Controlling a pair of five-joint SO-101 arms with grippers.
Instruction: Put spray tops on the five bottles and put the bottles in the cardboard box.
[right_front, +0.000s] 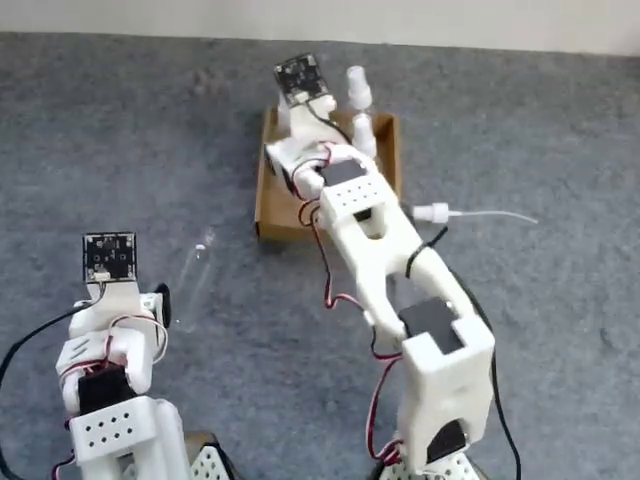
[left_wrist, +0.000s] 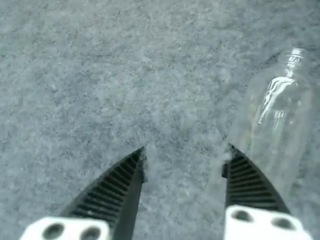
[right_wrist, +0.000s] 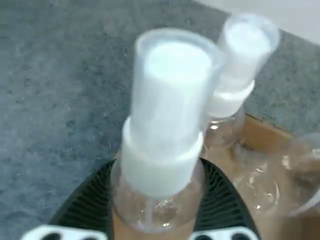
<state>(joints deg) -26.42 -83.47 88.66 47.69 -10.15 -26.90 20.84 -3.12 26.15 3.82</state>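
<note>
My right gripper (right_wrist: 157, 170) is shut on a clear bottle (right_wrist: 160, 125) that wears a white spray top, held upright over the cardboard box (right_wrist: 265, 135). A second capped bottle (right_wrist: 240, 65) stands just behind it, and a clear bottle (right_wrist: 280, 175) lies inside the box. In the high view, two white spray tops (right_front: 358, 88) rise at the far end of the box (right_front: 265, 200). My left gripper (left_wrist: 182, 155) is open low over the carpet, with an uncapped clear bottle (left_wrist: 272, 120) lying just outside one finger. That bottle (right_front: 195, 268) lies left of the box.
A loose spray top (right_front: 432, 212) with a long thin tube lies on the grey carpet right of the box. The right arm (right_front: 360, 210) stretches across the box's near side. Open carpet (right_front: 120, 140) spreads to the far left.
</note>
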